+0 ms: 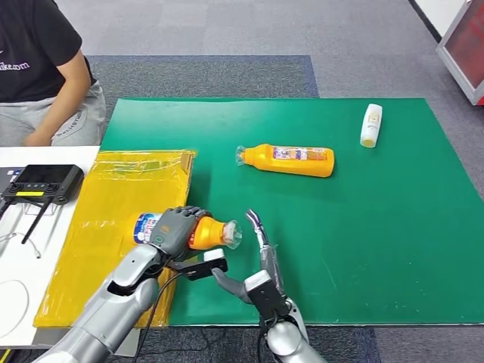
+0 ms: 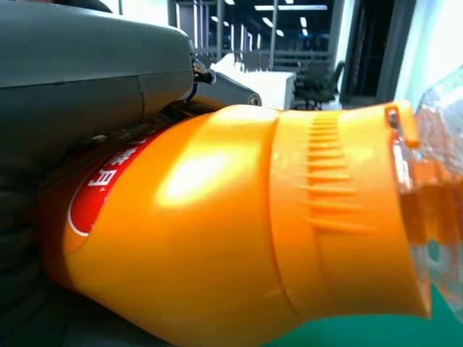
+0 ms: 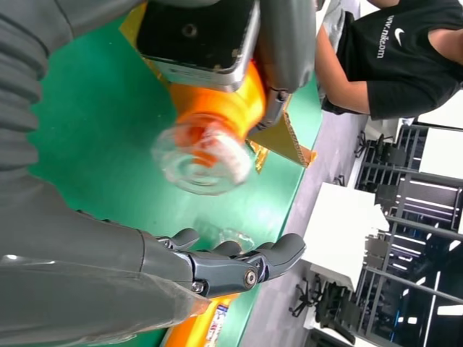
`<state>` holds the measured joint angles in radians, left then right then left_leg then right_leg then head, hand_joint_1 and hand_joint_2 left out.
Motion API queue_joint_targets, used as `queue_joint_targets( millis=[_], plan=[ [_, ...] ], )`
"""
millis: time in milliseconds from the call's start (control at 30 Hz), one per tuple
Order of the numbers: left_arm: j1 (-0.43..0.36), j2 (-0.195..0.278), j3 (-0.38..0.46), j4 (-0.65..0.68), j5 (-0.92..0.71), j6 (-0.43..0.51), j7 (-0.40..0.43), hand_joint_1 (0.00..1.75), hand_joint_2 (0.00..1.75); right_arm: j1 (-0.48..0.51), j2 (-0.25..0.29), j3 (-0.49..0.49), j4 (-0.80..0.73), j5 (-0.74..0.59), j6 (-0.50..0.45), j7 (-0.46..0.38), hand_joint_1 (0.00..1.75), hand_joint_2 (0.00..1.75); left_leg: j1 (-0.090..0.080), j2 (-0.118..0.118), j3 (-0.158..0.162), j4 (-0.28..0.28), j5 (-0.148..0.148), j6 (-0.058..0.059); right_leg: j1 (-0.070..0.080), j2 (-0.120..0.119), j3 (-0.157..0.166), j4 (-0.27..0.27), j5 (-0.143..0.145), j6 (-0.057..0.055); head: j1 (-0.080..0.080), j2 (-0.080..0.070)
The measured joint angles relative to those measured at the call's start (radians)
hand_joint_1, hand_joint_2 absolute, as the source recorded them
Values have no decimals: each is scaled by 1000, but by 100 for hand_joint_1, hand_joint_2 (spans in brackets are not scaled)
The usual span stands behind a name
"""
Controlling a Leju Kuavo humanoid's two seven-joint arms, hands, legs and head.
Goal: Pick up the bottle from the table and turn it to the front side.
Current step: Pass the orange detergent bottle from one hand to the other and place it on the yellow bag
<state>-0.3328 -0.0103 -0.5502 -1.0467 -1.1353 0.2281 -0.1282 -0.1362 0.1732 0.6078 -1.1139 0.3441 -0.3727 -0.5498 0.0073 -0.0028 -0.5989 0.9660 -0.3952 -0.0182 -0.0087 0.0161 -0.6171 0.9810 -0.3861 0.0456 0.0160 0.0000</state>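
Left hand (image 1: 174, 229) gripping bottle (image 1: 208, 232) sideways, lifted over near edge of green mat (image 1: 365, 227), clear cap pointing twd right hand (image 1: 264, 261). Right hand hovering just beside cap, fingers apart, holding nothing. 2nd orange bottle (image 1: 288, 159) lying mid-mat, white bottle (image 1: 370, 125) at far right. Yellow-taped cardboard (image 1: 108, 219) covering mat's left edge. Person (image 1: 45, 68) sitting far left by white table (image 1: 11, 265) w/ black controller (image 1: 42, 183). Grey carpet (image 1: 257, 30) lying beyond.

held bottle (image 1: 193, 231) – left, near edge of mat (image 1: 370, 249) | 2nd bottle (image 1: 288, 160) – centre | small bottle (image 1: 370, 125) – far right
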Motion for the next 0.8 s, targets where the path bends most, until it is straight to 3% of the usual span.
queue_joint_targets(
  millis=[433, 467, 567, 600, 800],
  plan=[
    [-53, -12, -43, 75, -7, -47, 47, 171, 175, 4, 0, -12, 14, 14, -6, 5, 0, 175, 0, 0, 1, 0, 1, 0, 0, 0, 2, 0, 1, 0, 0, 0],
    [-56, -14, -46, 82, -11, -47, 53, 154, 175, 4, 0, -13, 16, 16, -5, 5, 0, 175, 0, 0, 1, 0, 1, 0, 0, 0, 2, 0, 1, 0, 0, 0],
    [-66, -20, -50, 104, -15, -50, 62, 26, 175, 5, 0, -16, 22, 22, -4, 7, 0, 175, 0, 0, 2, 0, 1, -1, 0, 0, 2, 0, 1, 0, 0, 0],
    [-70, -22, -51, 111, -16, -49, 66, 0, 175, 5, 0, -17, 24, 24, -4, 8, 0, 175, 0, 0, 2, 0, 1, -1, 0, 0, 2, 0, 1, 0, 0, 0],
    [-71, -39, -57, 158, -28, -14, 90, 0, 175, 8, 0, -22, 38, 30, -1, 10, 0, 175, 0, 0, 1, 0, 2, -2, 0, 0, 1, 0, 1, -1, 0, 0]
  ],
)
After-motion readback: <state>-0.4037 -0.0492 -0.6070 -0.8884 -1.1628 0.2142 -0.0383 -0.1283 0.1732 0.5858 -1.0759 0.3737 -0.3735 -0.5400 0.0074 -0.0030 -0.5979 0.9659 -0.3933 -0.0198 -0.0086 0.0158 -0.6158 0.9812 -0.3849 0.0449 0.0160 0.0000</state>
